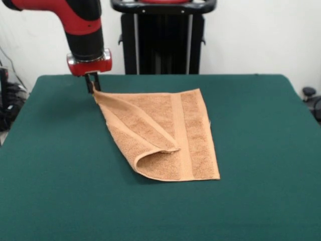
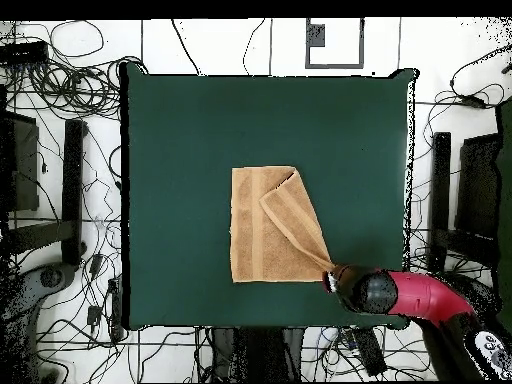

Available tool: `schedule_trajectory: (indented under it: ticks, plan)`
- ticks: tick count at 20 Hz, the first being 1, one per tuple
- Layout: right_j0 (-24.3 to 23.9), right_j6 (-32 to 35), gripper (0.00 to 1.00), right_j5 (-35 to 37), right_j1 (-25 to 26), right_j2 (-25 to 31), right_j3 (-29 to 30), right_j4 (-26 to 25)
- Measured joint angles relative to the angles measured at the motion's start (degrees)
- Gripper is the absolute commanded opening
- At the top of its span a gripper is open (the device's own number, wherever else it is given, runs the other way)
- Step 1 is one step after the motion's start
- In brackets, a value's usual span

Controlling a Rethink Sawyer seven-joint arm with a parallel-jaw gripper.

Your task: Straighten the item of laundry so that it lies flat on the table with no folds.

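The orange-tan towel [image 1: 168, 135] lies on the dark green table [image 1: 261, 150], with one side folded over itself into a long diagonal flap. A woven band runs down its right part in the front view. My gripper [image 1: 93, 84] is shut on the towel's far left corner and holds it lifted a little off the table, with the cloth pulled taut toward it. In the overhead view the towel [image 2: 262, 235] sits mid-table and the gripper [image 2: 331, 275] holds its lower right corner. No white tag shows.
The robot's black pedestal [image 1: 163, 37] stands behind the table's far edge. Cables and black stands [image 2: 70, 190] lie round the table on the floor. Bare green felt surrounds the towel on all sides.
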Motion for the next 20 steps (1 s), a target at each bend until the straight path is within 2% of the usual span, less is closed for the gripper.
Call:
schedule_trajectory:
  ticks: [11,20]
  plan:
    - [0.02,0.0,0.0,1.52,-4.87,-0.01,0.04,3.66]
    - [0.15,0.0,0.0,2.12,-5.71,0.0,0.02,3.87]
